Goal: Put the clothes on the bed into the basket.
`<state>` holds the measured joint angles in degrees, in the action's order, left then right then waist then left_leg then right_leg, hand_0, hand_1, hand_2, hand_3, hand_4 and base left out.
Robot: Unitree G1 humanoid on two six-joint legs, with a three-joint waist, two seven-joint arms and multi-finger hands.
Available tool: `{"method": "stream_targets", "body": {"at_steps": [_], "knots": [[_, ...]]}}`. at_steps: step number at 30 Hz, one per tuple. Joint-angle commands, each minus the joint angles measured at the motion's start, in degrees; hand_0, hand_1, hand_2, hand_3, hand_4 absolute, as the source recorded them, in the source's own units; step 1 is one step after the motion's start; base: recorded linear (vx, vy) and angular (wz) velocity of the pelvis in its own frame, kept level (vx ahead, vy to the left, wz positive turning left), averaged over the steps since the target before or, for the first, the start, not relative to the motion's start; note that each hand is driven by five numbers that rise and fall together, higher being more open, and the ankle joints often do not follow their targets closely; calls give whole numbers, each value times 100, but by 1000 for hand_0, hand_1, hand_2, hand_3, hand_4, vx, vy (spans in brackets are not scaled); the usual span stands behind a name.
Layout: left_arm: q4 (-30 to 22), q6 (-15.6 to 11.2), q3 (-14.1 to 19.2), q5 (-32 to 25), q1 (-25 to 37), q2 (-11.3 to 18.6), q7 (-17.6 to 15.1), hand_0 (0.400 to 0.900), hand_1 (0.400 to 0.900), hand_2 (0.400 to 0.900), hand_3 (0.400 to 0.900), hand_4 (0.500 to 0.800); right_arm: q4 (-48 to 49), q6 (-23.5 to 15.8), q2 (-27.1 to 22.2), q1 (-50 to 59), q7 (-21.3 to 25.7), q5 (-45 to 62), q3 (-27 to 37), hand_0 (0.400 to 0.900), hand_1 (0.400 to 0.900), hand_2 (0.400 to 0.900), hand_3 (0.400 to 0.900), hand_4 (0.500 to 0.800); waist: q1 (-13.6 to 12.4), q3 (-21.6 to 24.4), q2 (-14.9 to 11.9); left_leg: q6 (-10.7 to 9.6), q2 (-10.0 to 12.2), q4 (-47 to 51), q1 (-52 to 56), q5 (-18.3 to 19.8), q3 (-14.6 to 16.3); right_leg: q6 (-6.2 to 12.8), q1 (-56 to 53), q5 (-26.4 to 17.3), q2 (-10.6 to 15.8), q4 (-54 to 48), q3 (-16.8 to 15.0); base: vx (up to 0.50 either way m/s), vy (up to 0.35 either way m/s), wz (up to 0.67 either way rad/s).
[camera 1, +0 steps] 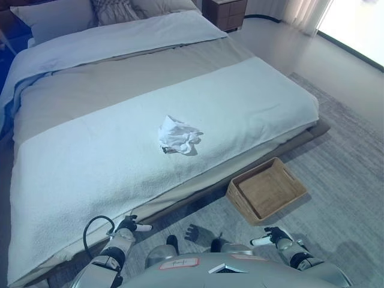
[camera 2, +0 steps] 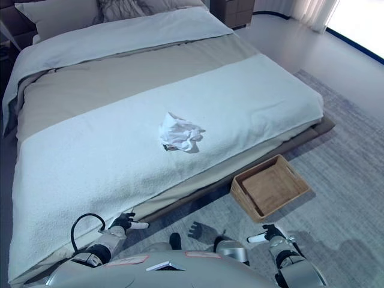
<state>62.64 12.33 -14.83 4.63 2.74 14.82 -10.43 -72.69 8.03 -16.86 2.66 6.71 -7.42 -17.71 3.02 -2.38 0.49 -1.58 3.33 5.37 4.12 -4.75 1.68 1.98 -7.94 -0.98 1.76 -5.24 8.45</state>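
Observation:
A crumpled white garment [camera 1: 177,135] lies in a heap on the pale blanket near the middle of the bed [camera 1: 108,174], a little back from the near edge. An empty woven basket [camera 1: 267,189] sits on the rug beside the bed's near right corner. My left hand [camera 1: 129,225] hangs low by the bed's side at the lower left, fingers relaxed and holding nothing. My right hand [camera 1: 273,236] shows at the lower right, just in front of the basket, open with fingers extended. Both hands are well away from the garment.
Pillows [camera 1: 114,11] lie at the head of the bed. A dark nightstand [camera 1: 226,12] stands at the far right of the headboard. A grey rug [camera 1: 348,180] covers the floor to the right, with bare floor [camera 1: 300,48] beyond it.

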Motion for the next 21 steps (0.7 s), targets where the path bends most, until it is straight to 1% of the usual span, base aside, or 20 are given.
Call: {"method": "stream_targets", "body": {"at_steps": [1, 4, 8, 13, 17, 19, 21], "knots": [[215, -103, -82, 18, 483, 222, -121, 900, 900, 900, 900, 800, -386, -67, -194, 454, 115, -16, -25, 900, 900, 900, 900, 800, -88, -109, -1, -1, -274, -37, 360, 684, 231, 249, -26, 220, 32, 24, -149, 0, 0, 0], [157, -111, -96, -4, 472, 224, -109, 900, 900, 900, 900, 800, -379, -69, -204, 451, 120, -18, -33, 900, 900, 900, 900, 800, -92, -127, -15, 5, -277, -37, 341, 684, 229, 254, -6, 211, 32, 24, -150, 0, 0, 0], [357, -71, -176, 198, 492, 242, -90, 900, 900, 900, 900, 800, -372, -74, -225, 482, 99, -15, -27, 900, 900, 900, 900, 800, -91, -144, -29, 23, -294, -37, 311, 683, 231, 264, 15, 203, 40, 24, -146, 15, 27, 2], [329, -98, -155, 164, 515, 272, -109, 900, 900, 900, 900, 800, -377, -62, -238, 506, 76, -30, -35, 900, 900, 900, 900, 800, -102, -159, -39, 85, -348, -37, 270, 715, 220, 296, 25, 196, 81, 24, -138, 30, 68, 5], [222, -100, -125, 121, 517, 324, -162, 900, 900, 900, 900, 800, -348, -54, -251, 559, 77, -38, -23, 900, 900, 900, 900, 800, -150, -180, -42, 206, -435, -37, 235, 753, 221, 342, 65, 182, 162, 78, -147, 44, 118, 0], [126, -102, -104, 70, 532, 358, -197, 900, 900, 900, 900, 800, -324, -56, -267, 614, 74, -33, -21, 900, 900, 900, 900, 800, -192, -220, -23, 294, -482, -37, 209, 733, 216, 369, 238, 244, 227, 387, -188, 16, 169, -3], [63, -115, -114, 44, 586, 383, -231, 900, 900, 900, 900, 800, -306, -58, -269, 669, 79, -36, -13, 900, 900, 900, 900, 800, -223, -282, 15, 397, -543, -37, 178, 731, 192, 429, 522, 336, 307, 928, -219, 8, 206, 1]]}}
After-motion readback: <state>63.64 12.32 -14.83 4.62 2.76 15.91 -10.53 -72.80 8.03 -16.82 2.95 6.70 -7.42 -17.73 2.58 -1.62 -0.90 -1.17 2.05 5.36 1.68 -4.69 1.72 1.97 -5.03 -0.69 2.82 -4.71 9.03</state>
